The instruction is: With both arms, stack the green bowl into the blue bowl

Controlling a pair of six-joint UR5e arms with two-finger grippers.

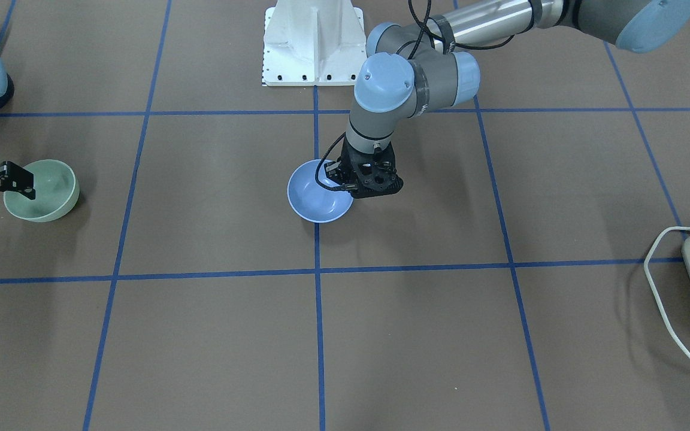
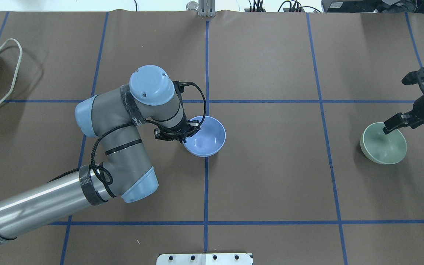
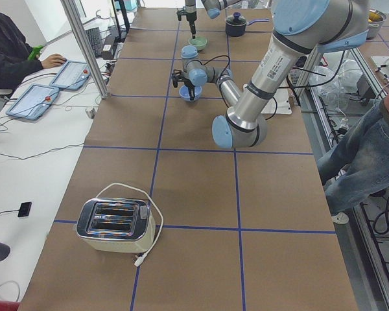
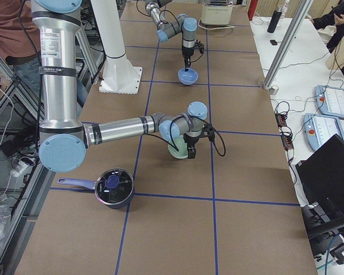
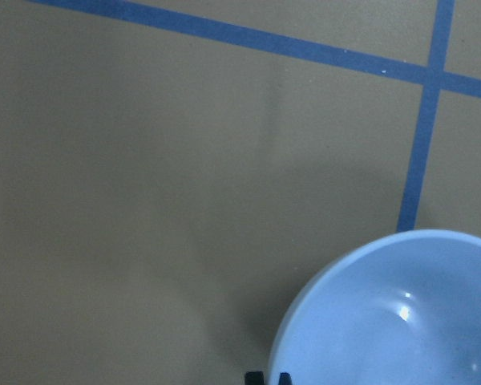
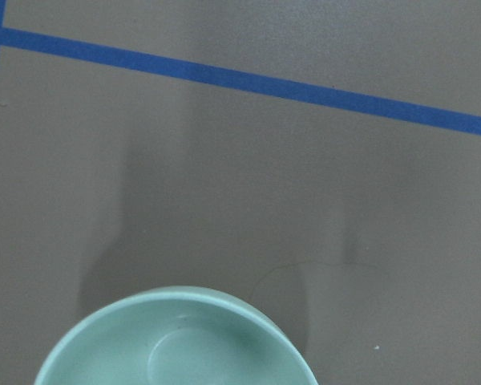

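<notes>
The green bowl [image 2: 383, 144] stands mouth up at the robot's right end of the bench [image 2: 271, 176], well apart from the blue bowl [image 2: 205, 137]. One of the right fingers [image 2: 391, 126] hovers above it near the rim. The pair is wide open, not pinched on the rim. The right wrist view shows just the bowl's upper rim at the bottom of the picture, with bare bench and one tape line beyond.

The blue bowl is also mouth up, near the middle of the bench, over the centre blue tape line [image 2: 206, 191]. The left fingers [image 5: 254, 379] show in the left wrist view as two black tips set close together, one on each side of the bowl's rim, clamped on it. The left arm [image 2: 123, 147] bends in above this bowl from the robot's left. The right arm [image 4: 120, 129] stretches low along the bench to the green one.

Farther out, a toaster [image 3: 115, 225] with a white cord sits at the left end and a dark pot [image 4: 113, 187] at the right end. The white pedestal base [image 1: 312, 42] stands at the robot's edge.
</notes>
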